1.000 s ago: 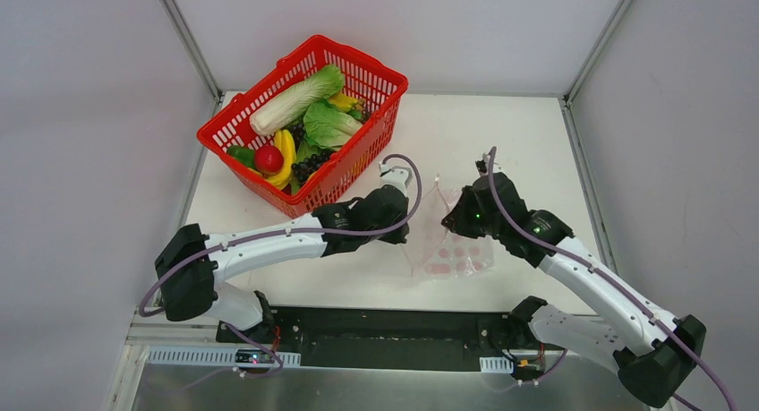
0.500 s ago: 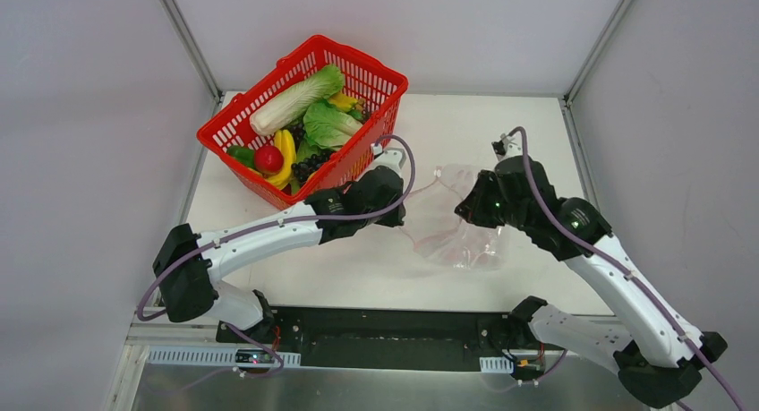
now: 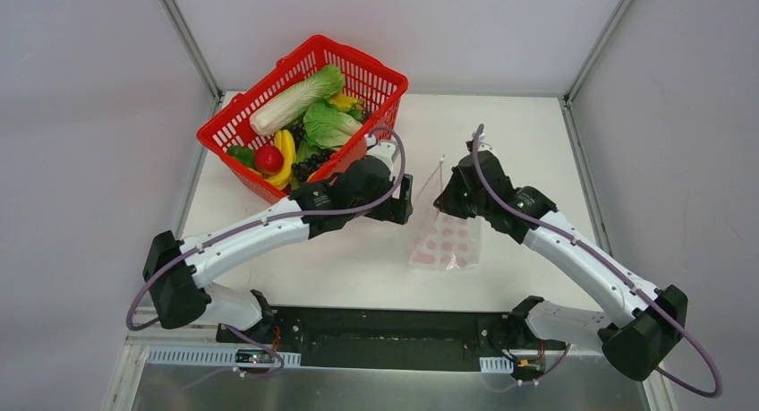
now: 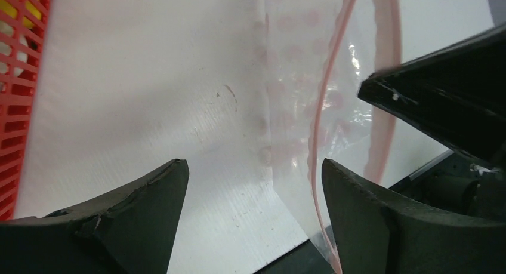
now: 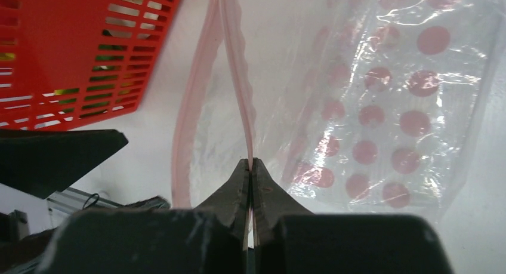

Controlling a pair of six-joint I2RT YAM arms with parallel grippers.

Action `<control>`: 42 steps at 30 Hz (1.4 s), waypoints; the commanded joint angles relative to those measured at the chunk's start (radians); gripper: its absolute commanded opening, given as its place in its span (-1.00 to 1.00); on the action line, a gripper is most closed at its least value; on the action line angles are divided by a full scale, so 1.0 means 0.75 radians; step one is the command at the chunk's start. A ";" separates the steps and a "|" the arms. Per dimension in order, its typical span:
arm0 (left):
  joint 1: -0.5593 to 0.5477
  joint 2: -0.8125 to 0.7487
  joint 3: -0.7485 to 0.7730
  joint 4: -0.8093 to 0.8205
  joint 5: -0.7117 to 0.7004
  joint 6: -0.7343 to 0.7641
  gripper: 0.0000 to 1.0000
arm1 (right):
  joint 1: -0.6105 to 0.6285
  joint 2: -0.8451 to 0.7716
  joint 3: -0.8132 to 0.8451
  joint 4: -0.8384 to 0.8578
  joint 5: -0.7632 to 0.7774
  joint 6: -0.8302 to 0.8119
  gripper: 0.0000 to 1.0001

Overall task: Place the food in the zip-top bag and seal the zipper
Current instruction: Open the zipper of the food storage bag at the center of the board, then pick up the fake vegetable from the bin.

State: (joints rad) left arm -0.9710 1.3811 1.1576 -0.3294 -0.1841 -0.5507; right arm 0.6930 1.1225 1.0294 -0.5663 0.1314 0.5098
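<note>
A: Quick, where's the bag vs. the claws?

B: The clear floppy zip-top bag with pink dots (image 3: 445, 245) hangs from the right claw (image 5: 250, 165). That claw is clenched on one lip of the pink-red zipper strip (image 5: 238, 95). The bag's lower end seems to reach the white tabletop (image 3: 528, 133).

A: And the left claw (image 4: 252, 166)?

B: Released, jaws wide apart, nothing in them. The bag sits just to its right, btw the two claws. The free lip bows out toward it, not touching.

A: Strip's long axis?

B: It runs straight out from the right claw's tips, away from the arm bases. So the left claw would meet the free lip side-on, imo.

A: Food?

B: The plastic food (image 3: 300, 115) (cabbage, greens, bananas etc.) is all in the red plastic mesh basket (image 3: 380, 78), behind and left of the left claw. The left arm is much nearer to it.

A: Surface, room?

B: Flat matte top. The basket crowds the left side, w/ more space right of and behind the bag. The mouth looks narrow, so prob. needs spreading first.
</note>
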 commanded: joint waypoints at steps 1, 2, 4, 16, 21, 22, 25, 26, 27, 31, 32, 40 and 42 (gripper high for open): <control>0.021 -0.185 0.101 -0.073 -0.004 0.122 0.76 | -0.012 0.012 -0.023 0.212 -0.060 0.065 -1.00; 0.028 -0.215 0.112 -0.090 -0.017 0.141 0.83 | -0.012 0.013 -0.031 0.227 -0.065 0.068 -1.00; 0.058 -0.272 0.134 -0.117 -0.007 0.193 0.97 | -0.013 0.013 -0.044 0.250 -0.067 0.062 -1.00; 0.718 -0.197 0.627 -0.589 0.117 0.613 0.98 | -0.012 -0.001 -0.078 0.302 -0.154 0.040 -1.00; 1.044 0.018 0.712 -0.561 0.386 0.678 0.98 | -0.013 -0.004 -0.094 0.311 -0.165 0.034 -1.00; 1.088 0.072 0.735 -0.568 0.396 0.682 0.98 | -0.014 -0.002 -0.094 0.311 -0.163 0.029 -1.00; 1.188 0.221 0.793 -0.600 0.410 0.667 0.91 | -0.014 -0.001 -0.092 0.309 -0.208 0.024 -1.00; 1.210 0.249 0.784 -0.576 0.397 0.626 0.90 | -0.013 -0.001 -0.092 0.311 -0.209 0.024 -1.00; 1.232 0.263 0.751 -0.531 0.392 0.610 0.90 | -0.012 0.000 -0.092 0.314 -0.213 0.024 -1.00; 1.318 0.315 0.700 -0.387 0.421 0.490 0.93 | -0.013 0.008 -0.092 0.314 -0.234 0.024 -1.00; 1.331 0.326 0.691 -0.360 0.405 0.470 0.93 | -0.014 0.009 -0.096 0.313 -0.236 0.024 -1.00; 1.344 0.319 0.497 -0.052 0.189 0.314 0.98 | -0.013 0.023 -0.103 0.316 -0.233 0.029 -1.00; 1.359 0.357 0.498 -0.010 0.212 0.268 0.98 | -0.013 0.023 -0.105 0.317 -0.234 0.030 -1.00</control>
State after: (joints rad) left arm 0.0338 1.6512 1.5593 -0.4744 0.0235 -0.2565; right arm 0.6865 1.1389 0.9524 -0.3698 -0.0349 0.5350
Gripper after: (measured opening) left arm 0.986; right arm 0.009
